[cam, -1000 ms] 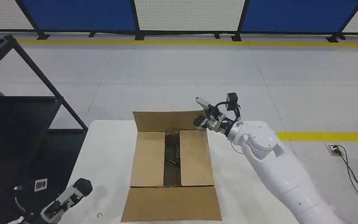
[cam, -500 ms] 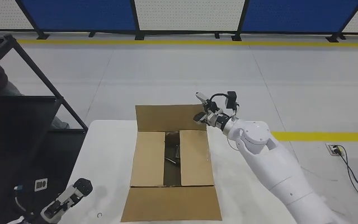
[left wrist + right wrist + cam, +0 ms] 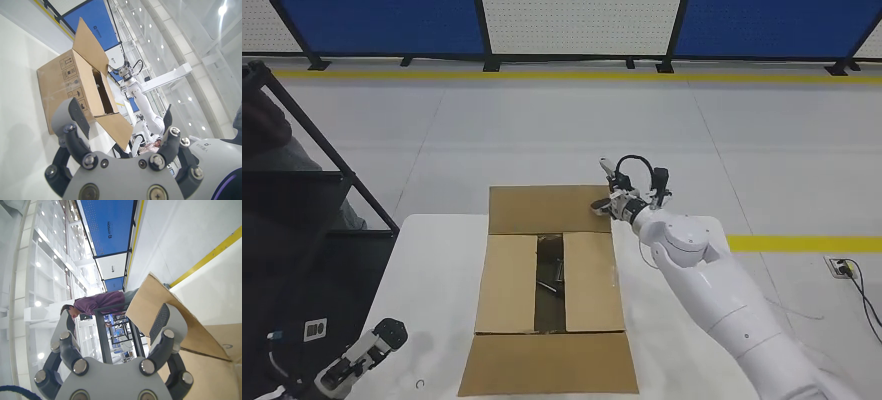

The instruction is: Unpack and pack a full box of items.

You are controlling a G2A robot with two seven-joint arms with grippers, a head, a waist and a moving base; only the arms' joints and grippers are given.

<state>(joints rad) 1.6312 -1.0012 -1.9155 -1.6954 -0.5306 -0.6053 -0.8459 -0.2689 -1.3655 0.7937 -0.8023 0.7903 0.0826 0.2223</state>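
Right claw [image 3: 604, 188] shifted against far flap [image 3: 547, 209], spread wide; left claw [image 3: 122, 111] wide; box [image 3: 507, 285] long axis near-far.

Your right gripper [image 3: 115, 313]: arm stretched forward over far edge of tabletop [image 3: 432, 270], fingers spread wide. Your left gripper [image 3: 121, 106]: arm low by near left corner of tabletop, fingers likewise apart.

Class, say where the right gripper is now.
In the top view, the right gripper is at the far right corner of the box, beside its far flap.
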